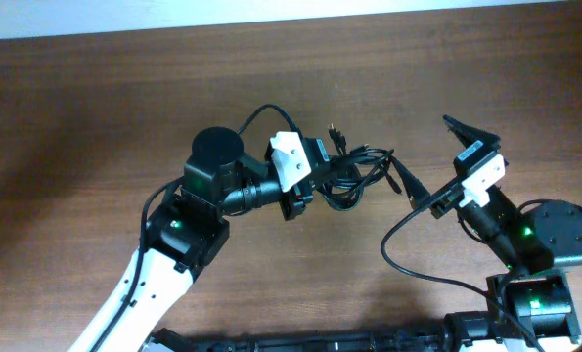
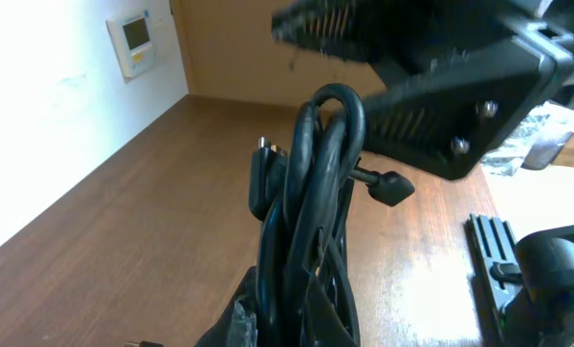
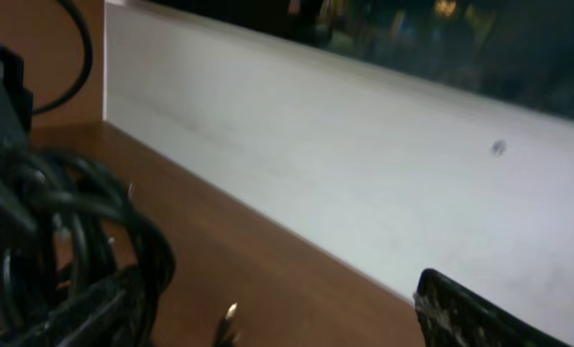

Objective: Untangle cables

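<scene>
Overhead view. Left claw (image 1: 322, 178) clenched on the cables (image 1: 354, 174), with the dark tangle bunched just ahead of its fingertips and apparently lifted off the table (image 1: 124, 98). Right claw (image 1: 450, 164) released, spread wide, nothing between its two fingers. Bundle near its front-left side but apart from it. One loose tail (image 1: 405, 182) with a plug end trailing out of the tangle toward the right claw's nearer finger; contact there not resolvable.

Left wrist view. Several black strands pressed side by side, standing up out of the closed fingertips, looped top near a finger of the right claw. A second plug end (image 2: 391, 186) jutting sideways just beside that finger.

Right wrist view. Cables blurred, off beyond the claw's left side; only one fingertip (image 3: 479, 318) sharp, at its right. No cord inside the opening.

Step in hand, as a judgement: drawing one strand out of an anchored bundle; task at an early stage, tangle not yet opened.

- Hold the left grip firm as the anchor; no re-gripping during the pull.
- Bring the right claw onto the loose tail, never onto the core of the tangle.
- Close just behind the plug, with only that single strand between the pads.
- Draw slowly away from the left claw, along the strand's own line.
- Halt at any tightening of the loops or dragging of the whole bundle.
- Keep clear of the fixed wire (image 1: 393, 249) looping below the right claw.
</scene>
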You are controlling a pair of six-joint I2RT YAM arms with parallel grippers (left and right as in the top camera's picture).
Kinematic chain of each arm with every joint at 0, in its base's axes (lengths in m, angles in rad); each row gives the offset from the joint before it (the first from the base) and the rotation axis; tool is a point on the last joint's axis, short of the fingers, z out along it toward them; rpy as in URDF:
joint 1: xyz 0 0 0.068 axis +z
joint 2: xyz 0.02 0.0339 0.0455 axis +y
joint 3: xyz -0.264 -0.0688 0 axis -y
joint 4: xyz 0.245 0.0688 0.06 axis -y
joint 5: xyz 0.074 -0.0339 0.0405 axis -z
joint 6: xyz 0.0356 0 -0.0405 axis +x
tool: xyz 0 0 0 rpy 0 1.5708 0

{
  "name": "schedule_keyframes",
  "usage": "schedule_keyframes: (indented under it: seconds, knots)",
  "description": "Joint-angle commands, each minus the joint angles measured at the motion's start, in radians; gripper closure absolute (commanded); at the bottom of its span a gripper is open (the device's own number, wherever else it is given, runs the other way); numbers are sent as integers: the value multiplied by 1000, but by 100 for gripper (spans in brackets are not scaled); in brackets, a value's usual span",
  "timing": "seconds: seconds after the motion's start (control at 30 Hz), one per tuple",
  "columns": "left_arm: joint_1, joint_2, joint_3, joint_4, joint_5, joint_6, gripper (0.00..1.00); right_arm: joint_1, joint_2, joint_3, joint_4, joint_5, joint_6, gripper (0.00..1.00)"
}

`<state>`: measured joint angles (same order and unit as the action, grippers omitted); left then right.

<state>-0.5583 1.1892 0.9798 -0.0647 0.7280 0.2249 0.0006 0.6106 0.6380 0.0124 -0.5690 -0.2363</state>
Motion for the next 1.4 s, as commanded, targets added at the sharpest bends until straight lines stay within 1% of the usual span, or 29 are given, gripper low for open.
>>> schedule_keyframes:
  seconds: [0.0, 0.1, 0.2, 0.27, 0.43, 0.5, 0.57, 0.63, 0.7, 0.73, 0.77, 0.8, 0.87, 0.97, 1.0, 1.07, 1.1, 1.17, 1.23, 1.27, 1.33, 1.37]
  knots:
    - [3, -19, 11, 11, 45, 25, 100, 0, -2, 17, 48, -12, -29, 12]
    - [2, -19, 11, 31, 81, 39, 100, 0, -2, 17, 68, -73, -29, 12]
    - [2, -19, 11, 49, 124, 39, 100, -1, 6, 17, 122, -74, -29, 12]
    - [2, -19, 11, 82, 177, 39, 100, -1, 37, 17, 195, -74, -29, 12]
    - [2, -19, 11, 79, 174, 39, 100, -1, 187, 17, 476, -70, -14, 12]
    - [2, -19, 11, 79, 174, 39, 100, -1, 203, 17, 517, -68, -14, 12]
    - [2, -19, 11, 79, 174, 39, 100, -1, 207, 17, 531, -7, -14, 12]
    - [2, -19, 11, 78, 174, 39, 100, -1, 206, 17, 547, 164, -14, 11]
    - [2, -19, 11, 74, 164, 40, 100, -1, 207, 17, 545, 270, -14, 9]
    - [5, -19, 11, 51, 142, 48, 100, -1, 206, 17, 545, 351, -14, 6]
    - [7, -19, 11, 15, 140, 94, 100, -1, 206, 17, 543, 387, -14, 4]
    - [13, -19, 11, 2, 140, 106, 100, -2, 207, 17, 531, 405, -14, 2]
    - [13, -19, 11, 4, 134, 106, 100, -2, 207, 17, 414, 405, -14, 2]
    - [13, -19, 11, 3, 50, 101, 100, -2, 206, 17, 160, 358, -14, 2]
    - [13, -19, 11, 3, 2, 81, 100, -2, 206, 17, 87, 304, -14, 2]
    - [13, -19, 11, 7, -159, -34, 100, -2, 206, 17, 0, 212, -14, 2]
    - [13, -19, 11, 7, -266, -102, 100, -2, 206, 17, -47, 140, -14, 2]
    - [13, -19, 11, 6, -378, -163, 100, -2, 206, 17, -113, 42, -14, 2]
    - [13, -19, 11, 6, -439, -204, 100, -2, 202, 17, -167, -19, 1, 2]
    - [13, -19, 11, 6, -467, -235, 100, -2, 189, 17, -174, -66, 82, 1]
    - [12, -19, 11, 2, -466, -237, 100, -2, 160, 17, -173, -205, 182, 1]
    - [12, -19, 11, -1, -459, -237, 100, -2, 151, 17, -169, -264, 202, 1]
